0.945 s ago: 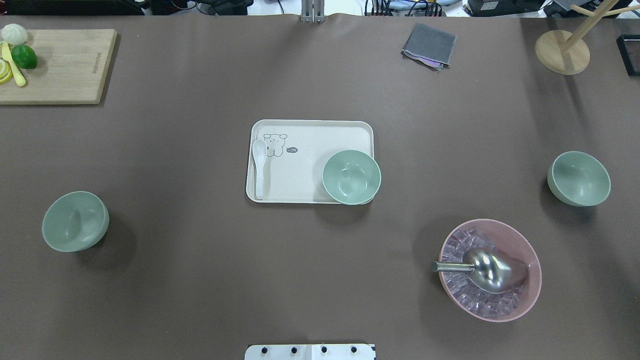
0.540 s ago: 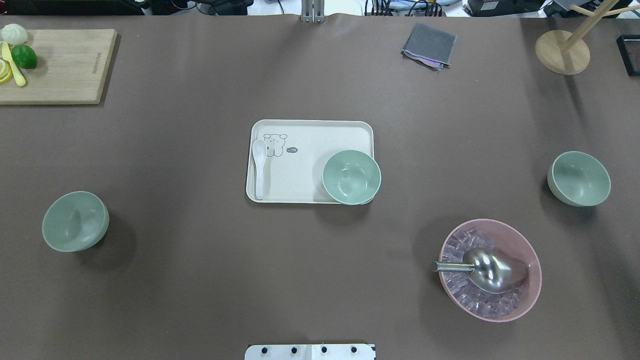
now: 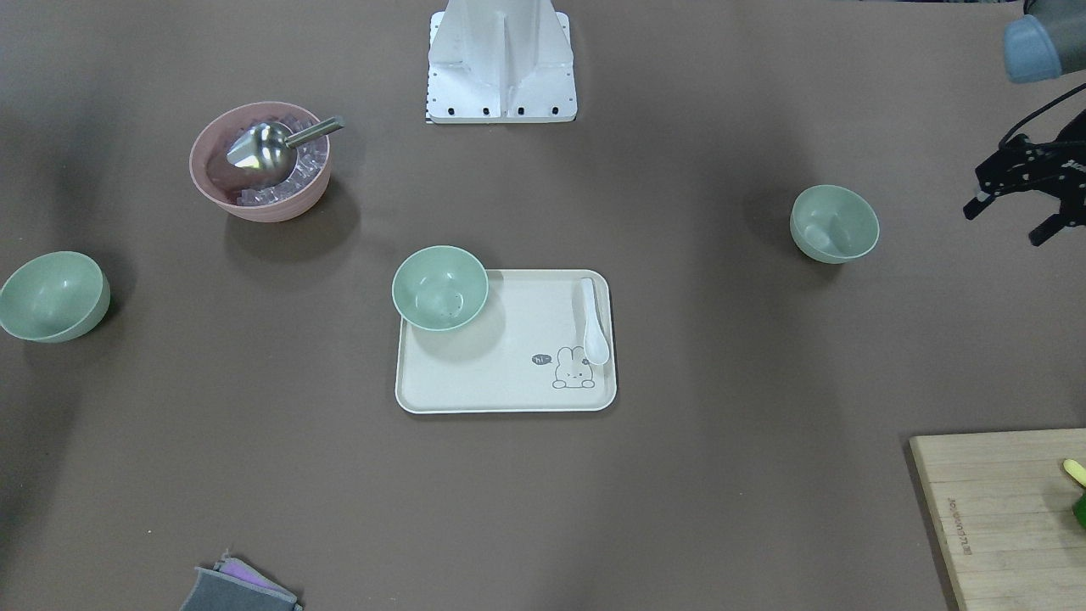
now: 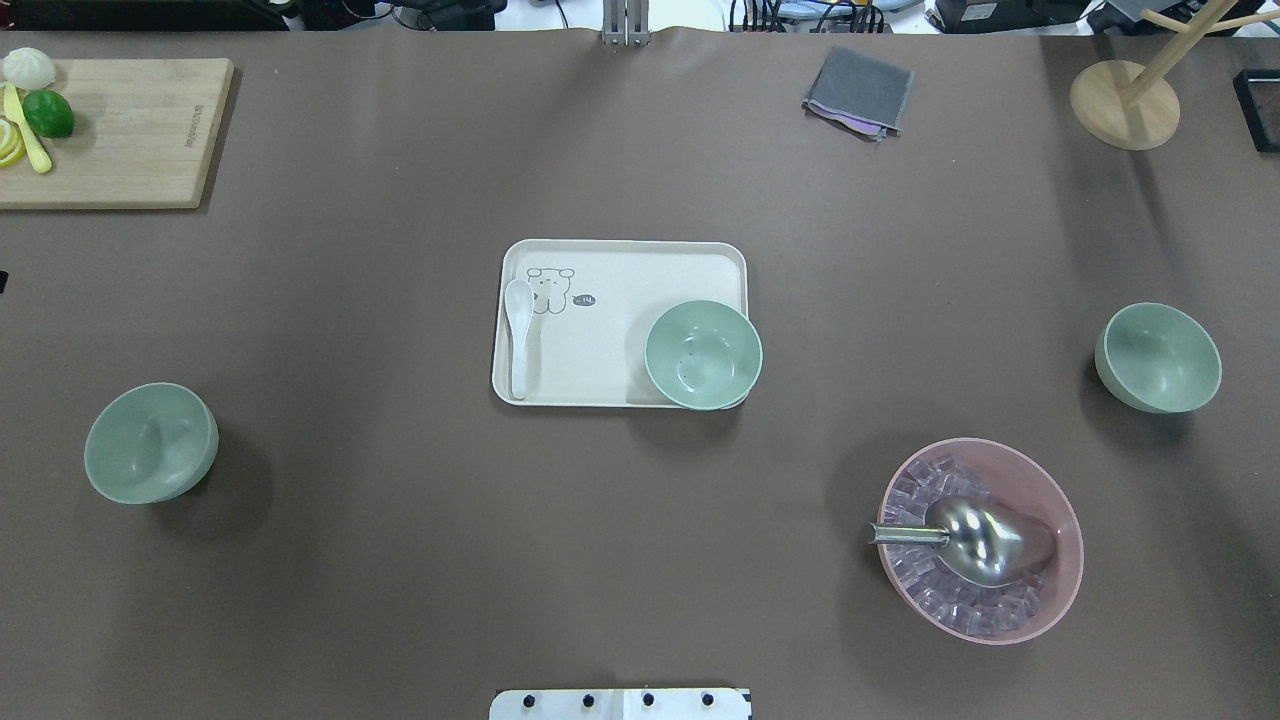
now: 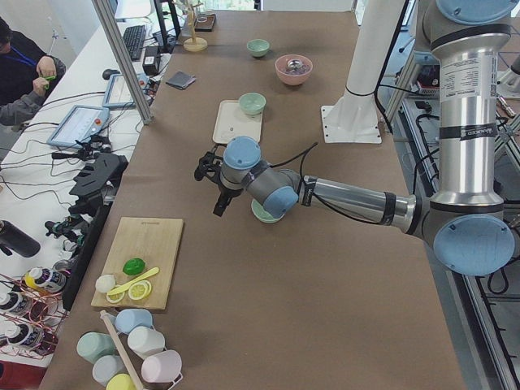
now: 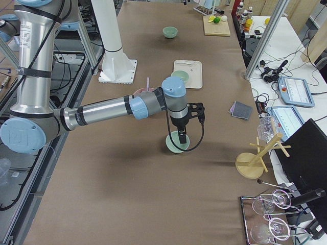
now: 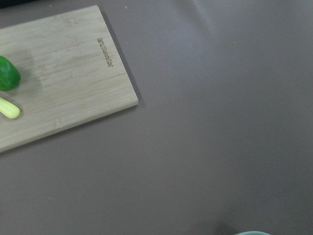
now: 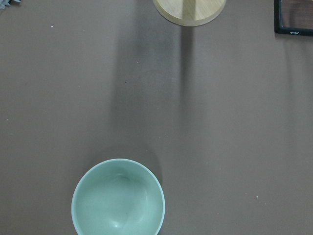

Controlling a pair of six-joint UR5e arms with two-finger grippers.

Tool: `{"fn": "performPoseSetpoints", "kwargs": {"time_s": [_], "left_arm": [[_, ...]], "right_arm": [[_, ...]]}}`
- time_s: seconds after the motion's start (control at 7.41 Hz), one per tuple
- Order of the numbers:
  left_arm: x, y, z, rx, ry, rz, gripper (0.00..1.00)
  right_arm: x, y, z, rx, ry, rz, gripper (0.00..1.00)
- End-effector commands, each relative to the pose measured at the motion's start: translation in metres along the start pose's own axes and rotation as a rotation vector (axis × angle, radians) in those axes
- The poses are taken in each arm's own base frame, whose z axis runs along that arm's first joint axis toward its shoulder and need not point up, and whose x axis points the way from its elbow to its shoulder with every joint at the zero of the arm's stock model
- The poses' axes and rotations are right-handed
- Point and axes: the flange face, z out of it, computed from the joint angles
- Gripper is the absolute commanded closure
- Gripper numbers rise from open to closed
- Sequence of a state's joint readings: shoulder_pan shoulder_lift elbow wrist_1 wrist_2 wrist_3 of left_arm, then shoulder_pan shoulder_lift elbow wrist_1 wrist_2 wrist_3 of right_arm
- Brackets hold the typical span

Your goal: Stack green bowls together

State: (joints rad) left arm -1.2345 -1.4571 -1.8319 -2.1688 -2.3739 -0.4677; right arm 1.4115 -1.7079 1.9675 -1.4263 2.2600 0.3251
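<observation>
Green bowls (image 4: 703,354) sit apart, none stacked

The middle bowl (image 4: 703,354) stands on the cream tray (image 4: 620,330), in its near corner on the robot's right. The left bowl (image 4: 150,443) and the right bowl (image 4: 1158,357) rest on the brown table, well apart from it. The left gripper (image 3: 1005,222) hangs beside the left bowl, its fingers spread and empty. The right gripper (image 6: 182,133) hovers over the right bowl. Its fingers are parted.
</observation>
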Motion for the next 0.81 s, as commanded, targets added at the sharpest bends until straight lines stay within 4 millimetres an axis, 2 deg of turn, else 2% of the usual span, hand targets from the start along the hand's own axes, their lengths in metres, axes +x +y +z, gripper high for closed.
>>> {"fn": "performPoseSetpoints", "kwargs": {"time_s": [0.0, 0.14, 0.27, 0.4, 0.54, 0.68], "left_arm": [[0.031, 0.037, 0.056, -0.040, -0.041, -0.055, 0.02], [0.034, 0.057, 0.075, -0.047, -0.095, -0.033, 0.02], [0.036, 0.067, 0.086, -0.063, -0.114, -0.018, 0.04], [0.033, 0.074, 0.090, -0.077, -0.124, -0.012, 0.10], [0.038, 0.078, 0.095, -0.078, -0.117, 0.010, 0.19], [0.044, 0.082, 0.102, -0.093, -0.109, 0.024, 0.37]], "right_arm": [[-0.001, 0.000, 0.000, -0.001, -0.002, 0.001, 0.00], [-0.001, 0.001, 0.001, -0.003, -0.001, 0.001, 0.00], [-0.001, 0.001, 0.001, -0.002, -0.002, 0.000, 0.00], [-0.001, 0.001, 0.001, -0.004, -0.003, 0.001, 0.00], [0.000, 0.002, 0.002, -0.005, -0.003, 0.002, 0.00], [0.000, 0.002, 0.002, -0.005, -0.003, 0.001, 0.00]]}}
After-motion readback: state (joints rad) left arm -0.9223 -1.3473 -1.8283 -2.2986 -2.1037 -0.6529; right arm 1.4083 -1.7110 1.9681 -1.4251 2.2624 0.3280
